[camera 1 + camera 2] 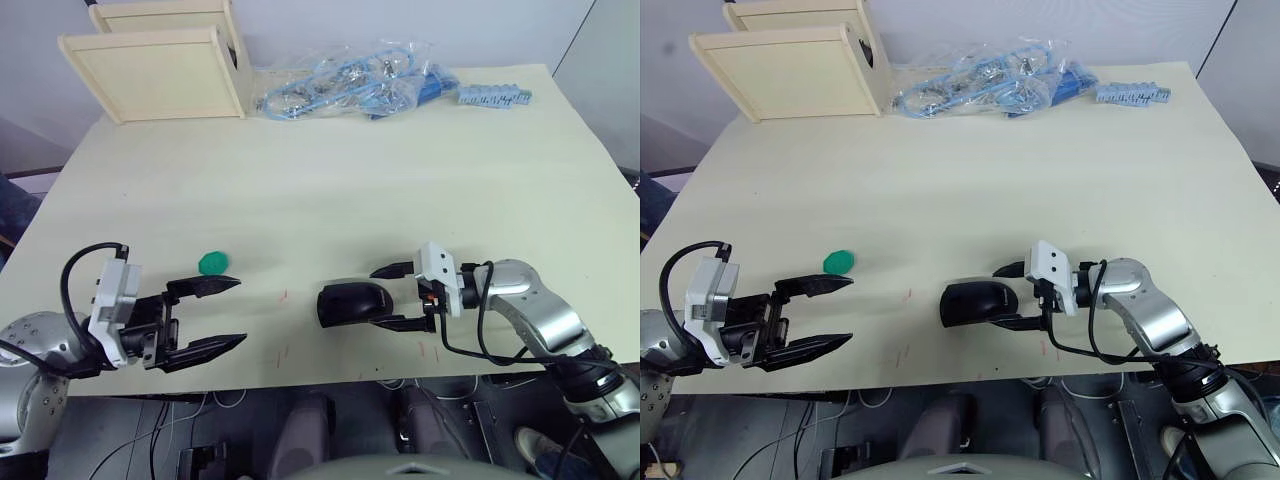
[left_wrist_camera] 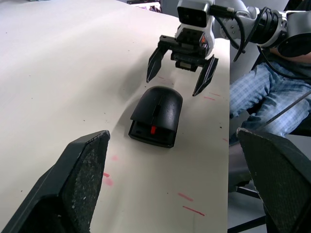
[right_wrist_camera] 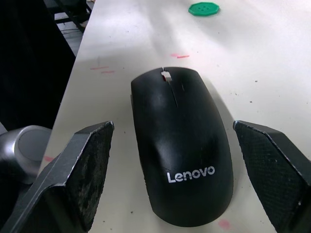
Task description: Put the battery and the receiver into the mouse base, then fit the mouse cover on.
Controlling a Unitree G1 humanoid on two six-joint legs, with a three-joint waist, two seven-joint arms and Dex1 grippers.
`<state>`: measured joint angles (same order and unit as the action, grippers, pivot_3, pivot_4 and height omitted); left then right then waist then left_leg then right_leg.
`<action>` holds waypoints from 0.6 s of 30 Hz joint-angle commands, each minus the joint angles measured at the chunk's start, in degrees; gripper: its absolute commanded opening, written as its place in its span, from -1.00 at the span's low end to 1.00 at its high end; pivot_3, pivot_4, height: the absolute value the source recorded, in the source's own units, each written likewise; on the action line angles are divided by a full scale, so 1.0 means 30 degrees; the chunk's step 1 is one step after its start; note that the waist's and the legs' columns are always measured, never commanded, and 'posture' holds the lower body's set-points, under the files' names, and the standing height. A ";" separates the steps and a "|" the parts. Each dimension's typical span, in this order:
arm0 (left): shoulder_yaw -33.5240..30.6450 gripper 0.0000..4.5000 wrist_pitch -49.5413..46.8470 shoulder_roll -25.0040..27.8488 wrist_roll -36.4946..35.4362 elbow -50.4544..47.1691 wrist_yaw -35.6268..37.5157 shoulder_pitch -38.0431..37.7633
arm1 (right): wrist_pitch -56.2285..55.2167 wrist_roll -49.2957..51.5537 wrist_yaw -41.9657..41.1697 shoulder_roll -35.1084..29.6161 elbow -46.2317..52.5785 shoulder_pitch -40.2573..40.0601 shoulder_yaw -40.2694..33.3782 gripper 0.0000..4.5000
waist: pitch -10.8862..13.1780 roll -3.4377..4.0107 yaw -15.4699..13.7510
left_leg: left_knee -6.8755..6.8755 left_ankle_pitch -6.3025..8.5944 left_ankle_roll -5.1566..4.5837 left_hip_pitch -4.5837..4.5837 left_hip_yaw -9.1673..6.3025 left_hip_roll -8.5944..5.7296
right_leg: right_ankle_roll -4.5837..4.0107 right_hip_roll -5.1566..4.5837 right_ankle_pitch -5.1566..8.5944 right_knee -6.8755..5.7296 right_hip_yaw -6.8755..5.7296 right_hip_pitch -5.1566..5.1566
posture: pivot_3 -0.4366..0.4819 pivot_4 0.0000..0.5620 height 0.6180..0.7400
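Both grippers are hovering at the table's (image 1: 330, 190) near edge in the head view, left gripper (image 1: 222, 314) gaping wide and empty. Right gripper (image 1: 399, 297) is spreading around the mouse cover's (image 1: 352, 303) rear, apart from it. Left wrist view is showing the red wheel. Right wrist view is showing the cover between open fingers (image 3: 87, 170), green disc (image 3: 204, 8) beyond.

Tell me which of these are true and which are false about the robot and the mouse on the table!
1. The mouse cover is sitting on the mouse. True.
2. The right gripper is squeezing the mouse tight. False: its fingers are spread open, one on each side of the mouse's back end, not pressing it.
3. The left gripper is holding the green disc. False: it is open and holds nothing, and the disc lies on the table just beyond it.
4. The cover says Lenovo in white letters. True.
5. A clear bag of blue cables lies at the far side of the table. True.
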<state>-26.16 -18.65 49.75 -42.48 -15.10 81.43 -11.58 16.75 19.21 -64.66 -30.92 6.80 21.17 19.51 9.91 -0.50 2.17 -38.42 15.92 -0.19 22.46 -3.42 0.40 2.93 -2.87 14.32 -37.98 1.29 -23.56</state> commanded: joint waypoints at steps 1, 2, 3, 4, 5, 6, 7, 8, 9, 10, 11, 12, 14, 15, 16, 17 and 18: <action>-0.0143 1.00 0.0012 0.0226 -0.0097 -0.0200 0.0077 0.0058 | -0.0669 -0.0094 -0.0306 0.0288 -0.0025 0.0336 -0.0198 0.83 | 0.0000 0.0000 -0.0002 | 0.0000 0.0000 0.0000 0.0000 0.0000 0.0000 | 0.0000 0.0000 0.0000 0.0000 0.0000 0.0000 | -0.05 -0.47 1.00; -0.0168 1.00 0.0004 0.0247 -0.0105 -0.0229 0.0085 0.0049 | -0.0905 -0.0289 -0.0347 0.0363 -0.0254 0.0380 -0.0130 0.83 | 0.0001 0.0001 -0.0003 | 0.0000 0.0000 0.0000 0.0000 -0.0001 0.0000 | 0.0000 0.0000 0.0000 0.0000 -0.0001 0.0000 | -0.05 -0.47 1.00; -0.0189 1.00 -0.0004 0.0262 -0.0114 -0.0253 0.0092 0.0039 | -0.1079 -0.0431 -0.0377 0.0408 -0.0411 0.0409 -0.0076 0.83 | 0.0000 0.0001 -0.0005 | 0.0001 0.0000 0.0000 0.0000 -0.0001 0.0000 | 0.0000 0.0000 0.0000 0.0000 -0.0001 0.0000 | -0.05 -0.47 1.00; -0.0211 1.00 -0.0015 0.0277 -0.0123 -0.0265 0.0094 0.0035 | -0.1194 -0.0507 -0.0372 0.0464 -0.0548 0.0451 -0.0066 0.83 | 0.0000 0.0000 -0.0005 | 0.0000 0.0000 0.0001 0.0000 -0.0004 0.0000 | 0.0000 0.0000 0.0000 0.0000 -0.0002 0.0000 | -0.05 -0.47 1.00; -0.0237 1.00 -0.0019 0.0287 -0.0132 -0.0269 0.0110 0.0017 | -0.1222 -0.0514 -0.0377 0.0505 -0.0617 0.0479 -0.0079 0.83 | 0.0000 0.0000 0.0001 | 0.0000 0.0000 0.0001 0.0000 -0.0004 0.0000 | 0.0000 0.0000 0.0000 0.0000 -0.0002 0.0000 | -0.05 -0.47 1.00; -0.0256 1.00 -0.0020 0.0291 -0.0138 -0.0271 0.0121 0.0002 | -0.1213 -0.0503 -0.0387 0.0533 -0.0636 0.0489 -0.0103 0.83 | 0.0000 0.0001 -0.0002 | 0.0000 -0.0001 0.0002 -0.0001 -0.0001 0.0000 | 0.0000 0.0001 0.0000 -0.0002 -0.0001 0.0000 | -0.05 -0.47 1.00; -0.0279 1.00 -0.0026 0.0292 -0.0153 -0.0285 0.0120 -0.0020 | -0.1276 -0.0558 -0.0445 0.0561 -0.0680 0.0485 -0.0116 0.83 | 0.0000 0.0001 -0.0003 | 0.0000 -0.0001 0.0002 -0.0001 -0.0002 0.0000 | 0.0000 0.0001 0.0000 -0.0002 -0.0002 0.0000 | -0.05 -0.47 1.00; -0.0291 1.00 -0.0028 0.0287 -0.0165 -0.0305 0.0113 -0.0037 | -0.1345 -0.0613 -0.0518 0.0590 -0.0720 0.0480 -0.0129 0.83 | 0.0000 0.0001 -0.0003 | 0.0000 -0.0001 0.0002 -0.0001 -0.0002 0.0000 | -0.0001 0.0001 0.0000 -0.0002 -0.0002 0.0000 | -0.05 -0.47 1.00; -0.0325 1.00 -0.0039 0.0269 -0.0200 -0.0330 0.0115 -0.0081 | -0.1474 -0.0727 -0.0587 0.0610 -0.0802 0.0474 -0.0106 0.83 | 0.0000 0.0001 -0.0002 | 0.0000 -0.0001 0.0002 -0.0001 -0.0003 0.0000 | 0.0000 0.0001 0.0000 -0.0002 -0.0002 0.0000 | -0.05 -0.47 1.00; -0.0367 1.00 -0.0050 0.0250 -0.0235 -0.0355 0.0134 -0.0155 | -0.1540 -0.0788 -0.0660 0.0653 -0.0879 0.0464 -0.0107 0.83 | 0.0000 0.0000 -0.0002 | 0.0000 -0.0001 0.0002 0.0000 -0.0002 0.0000 | -0.0001 0.0000 -0.0001 -0.0002 -0.0002 0.0000 | -0.05 -0.47 1.00; -0.0412 1.00 -0.0051 0.0217 -0.0262 -0.0371 0.0150 -0.0244 | -0.1581 -0.0831 -0.0666 0.0711 -0.0960 0.0470 -0.0116 0.83 | 0.0000 0.0001 0.0000 | 0.0000 -0.0001 0.0002 -0.0001 -0.0001 0.0000 | 0.0000 0.0000 -0.0001 -0.0002 -0.0001 0.0000 | -0.05 -0.47 1.00; -0.0452 1.00 -0.0027 0.0183 -0.0276 -0.0375 0.0176 -0.0332 | -0.1636 -0.0885 -0.0674 0.0759 -0.1037 0.0481 -0.0117 0.83 | 0.0000 0.0001 0.0008 | 0.0000 -0.0001 0.0002 -0.0001 -0.0001 0.0000 | 0.0000 0.0000 -0.0001 -0.0001 -0.0001 0.0000 | -0.05 -0.47 1.00; -0.0517 1.00 0.0021 0.0117 -0.0315 -0.0369 0.0186 -0.0478 | -0.1679 -0.0928 -0.0715 0.0822 -0.1109 0.0485 -0.0146 0.83 | 0.0000 0.0001 0.0004 | 0.0000 -0.0001 0.0002 -0.0002 0.0001 0.0000 | 0.0000 0.0000 -0.0001 -0.0003 0.0001 -0.0001 | -0.05 -0.47 1.00; -0.0570 1.00 0.0026 0.0055 -0.0369 -0.0360 0.0153 -0.0560 | -0.1692 -0.0950 -0.0721 0.0843 -0.1124 0.0479 -0.0164 0.83 | 0.0000 0.0001 0.0001 | 0.0000 -0.0001 0.0002 -0.0003 -0.0001 0.0000 | 0.0000 0.0000 -0.0001 -0.0003 0.0001 0.0000 | -0.05 -0.47 1.00; -0.0633 1.00 0.0049 -0.0042 -0.0406 -0.0336 0.0082 -0.0676 | -0.1707 -0.0971 -0.0731 0.0859 -0.1141 0.0474 -0.0188 0.83 | 0.0000 0.0001 -0.0001 | 0.0000 -0.0001 0.0002 -0.0002 -0.0001 0.0000 | 0.0000 0.0000 -0.0001 -0.0004 0.0000 0.0000 | -0.05 -0.47 1.00; -0.0682 1.00 0.0104 -0.0151 -0.0394 -0.0310 0.0041 -0.0870 | -0.1702 -0.0983 -0.0742 0.0872 -0.1157 0.0472 -0.0214 0.83 | 0.0000 0.0001 0.0002 | 0.0000 -0.0001 0.0002 -0.0003 0.0000 0.0000 | -0.0001 0.0000 -0.0001 -0.0004 0.0001 0.0000 | -0.05 -0.47 1.00; -0.0727 1.00 0.0244 -0.0307 -0.0331 -0.0326 0.0069 -0.1198 | -0.1712 -0.1007 -0.0767 0.0865 -0.1173 0.0472 -0.0235 0.83 | 0.0001 0.0002 0.0007 | 0.0000 -0.0001 0.0003 -0.0003 0.0000 0.0000 | -0.0001 0.0000 -0.0001 -0.0004 0.0001 0.0000 | -0.05 -0.47 1.00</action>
<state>-26.49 -18.63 49.24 -42.78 -15.13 81.39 -14.21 12.69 15.89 -66.54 -28.62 2.19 21.84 19.51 9.91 -0.50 2.19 -38.42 15.92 -0.18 22.44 -3.41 0.40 2.92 -2.87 14.31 -37.99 1.31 -23.57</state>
